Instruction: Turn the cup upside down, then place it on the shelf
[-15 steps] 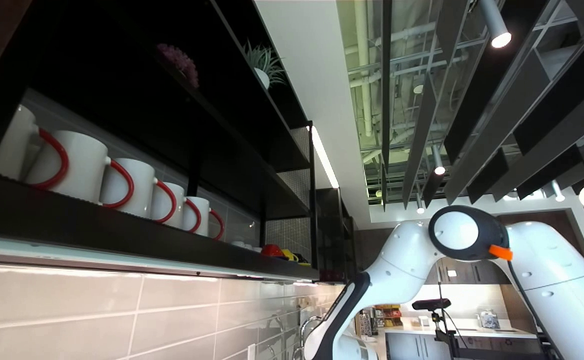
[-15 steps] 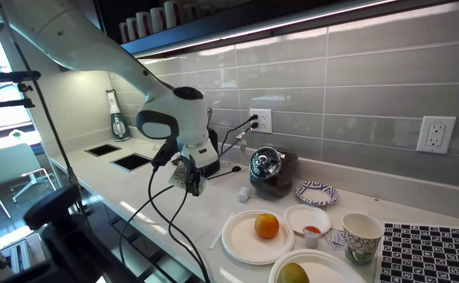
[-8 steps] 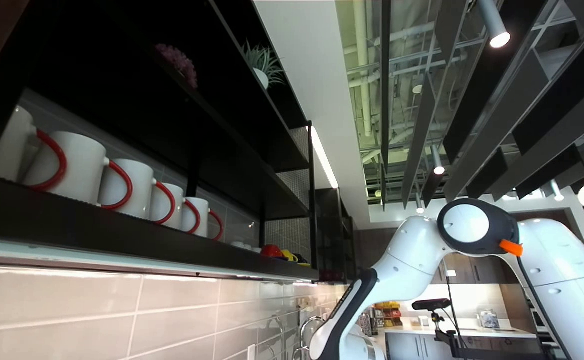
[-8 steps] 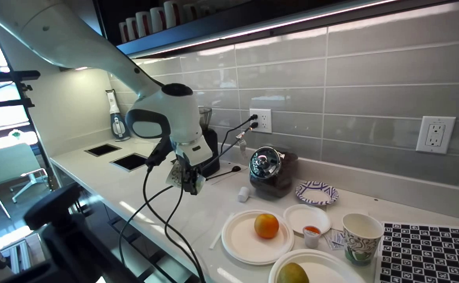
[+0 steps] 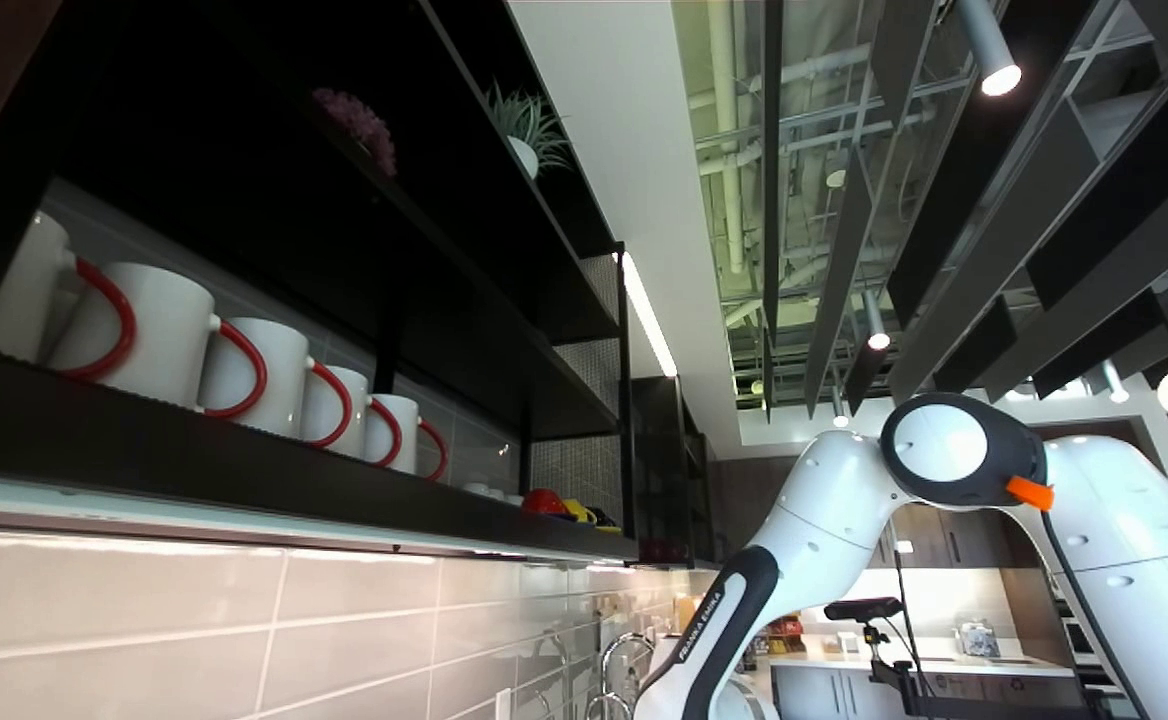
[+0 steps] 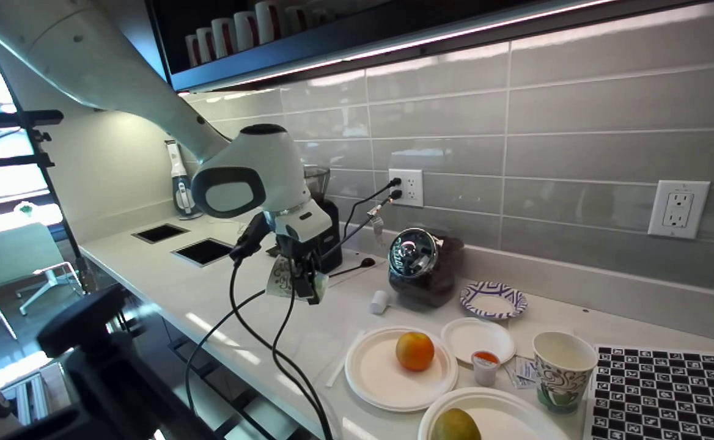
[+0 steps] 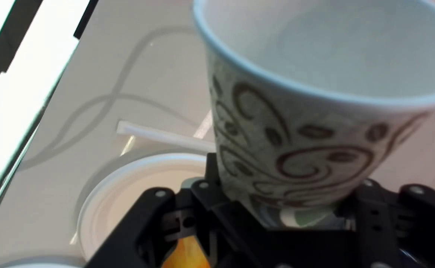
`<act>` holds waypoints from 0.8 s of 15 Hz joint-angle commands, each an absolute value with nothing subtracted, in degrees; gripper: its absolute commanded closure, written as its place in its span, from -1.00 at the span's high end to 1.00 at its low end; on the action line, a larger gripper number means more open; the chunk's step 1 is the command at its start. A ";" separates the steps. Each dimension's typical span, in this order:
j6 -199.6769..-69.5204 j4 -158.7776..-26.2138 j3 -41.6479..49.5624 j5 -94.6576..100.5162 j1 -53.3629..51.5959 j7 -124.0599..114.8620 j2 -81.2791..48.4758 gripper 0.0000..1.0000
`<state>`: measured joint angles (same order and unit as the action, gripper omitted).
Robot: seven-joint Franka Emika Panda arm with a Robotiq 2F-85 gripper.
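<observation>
Over the last second the arm (image 5: 834, 510) has shifted: its elbow (image 5: 942, 445) toward 2 o'clock in an exterior view, its wrist (image 6: 283, 165) toward 10 o'clock in an exterior view, so the gripper (image 7: 289, 178) leans down toward 5 o'clock. The fingers (image 7: 212, 169) are clamped on the cup (image 7: 314, 123), gripping it from both sides near its green base; in the wrist view its mouth gapes at 12 o'clock, showing a pale inside. The cup hangs tipped above the counter (image 6: 323, 336); how far it is tipped, I cannot tell. The shelf (image 5: 244, 475) holds white mugs (image 5: 159, 330) with red handles.

In an exterior view, a plate (image 6: 381, 382) lies at 4 o'clock from the gripper, an orange-coloured fruit (image 6: 415, 351) on it. From that plate, a second plate (image 6: 510, 418) with a greenish fruit (image 6: 456, 426) sits at 4 o'clock, a smaller plate (image 6: 470, 334) at 2, a portion cup (image 6: 485, 370) with something red inside at 3. A dark jar (image 6: 436, 284) with a chrome lid rests at 3 o'clock from the gripper, contents unclear. A patterned paper cup (image 6: 563, 373) stands upright at 9 o'clock of the checkered board (image 6: 669, 391).
</observation>
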<state>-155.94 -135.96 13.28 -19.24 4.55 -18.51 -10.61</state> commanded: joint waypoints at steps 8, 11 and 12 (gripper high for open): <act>-183.73 -143.88 56.67 28.12 -27.77 -41.30 -6.61 -0.20; -194.85 -142.85 69.16 32.50 -36.45 -42.85 -9.04 -0.20; -199.18 -143.07 72.75 30.42 -39.59 -41.32 -10.32 -0.20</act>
<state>-189.80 -143.52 63.17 30.07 -31.53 -41.01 -7.20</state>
